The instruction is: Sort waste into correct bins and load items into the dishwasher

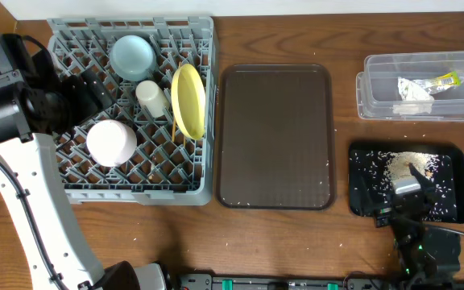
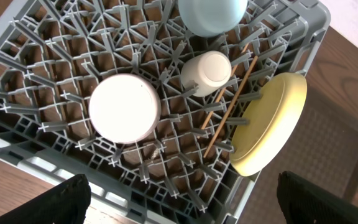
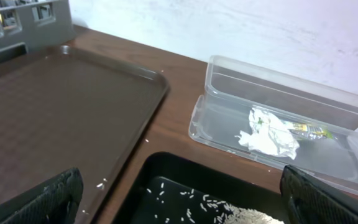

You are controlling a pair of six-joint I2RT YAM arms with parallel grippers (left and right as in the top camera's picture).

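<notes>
The grey dish rack (image 1: 135,196) at the left holds a light blue bowl (image 1: 132,56), a small white cup (image 1: 151,97), an upturned white bowl (image 1: 111,142), a yellow plate (image 1: 188,101) on edge and wooden chopsticks (image 1: 173,125). The left wrist view shows the rack (image 2: 42,162), white bowl (image 2: 124,107), cup (image 2: 207,72), chopsticks (image 2: 229,106) and plate (image 2: 269,124). My left gripper (image 2: 185,211) is open and empty above the rack's edge. The white wrapper (image 3: 267,134) and yellow-green packet (image 3: 309,130) lie in the clear tub (image 3: 229,68). Rice (image 1: 409,165) lies in the black tray (image 1: 357,205). My right gripper (image 3: 185,208) is open and empty over it.
A large dark brown serving tray (image 1: 275,137) lies between the rack and the bins, with a few rice grains at its right edge. The clear tub (image 1: 377,60) stands at the back right, behind the black tray. A white wall runs behind the table.
</notes>
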